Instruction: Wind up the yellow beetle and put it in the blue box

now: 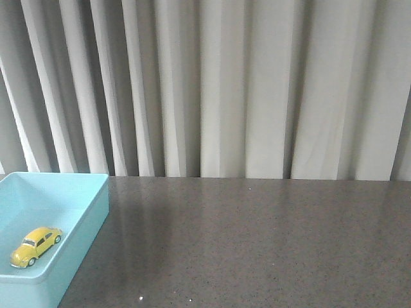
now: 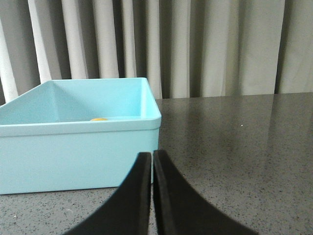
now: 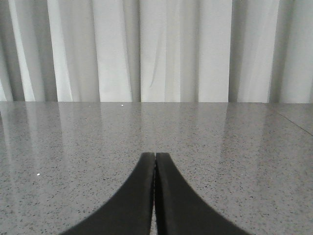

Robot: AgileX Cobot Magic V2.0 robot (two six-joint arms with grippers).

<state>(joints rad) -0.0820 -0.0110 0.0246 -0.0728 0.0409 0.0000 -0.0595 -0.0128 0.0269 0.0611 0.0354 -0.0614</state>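
A small bright yellow toy beetle car point(image 1: 36, 246) w/ dark windows and silver wheels sits on the floor of a large pale turquoise-blue plastic box point(image 1: 90, 215), lidless, at the near left corner of the dark speckled stone-look table point(image 1: 257, 244). The car lies at an angle to the box walls, apart from them, on its wheels. In the left wrist view only a sliver of yellow shows over the box rim. The left gripper point(image 2: 152, 161), black, hangs just in front of the box's near wall, fingers pressed together, nothing between them. The right gripper point(image 3: 155, 164), also black, is closed tight and empty over bare table, well apart from the box. Pale pleated curtains point(image 1: 225, 83) run along the far edge of the table.
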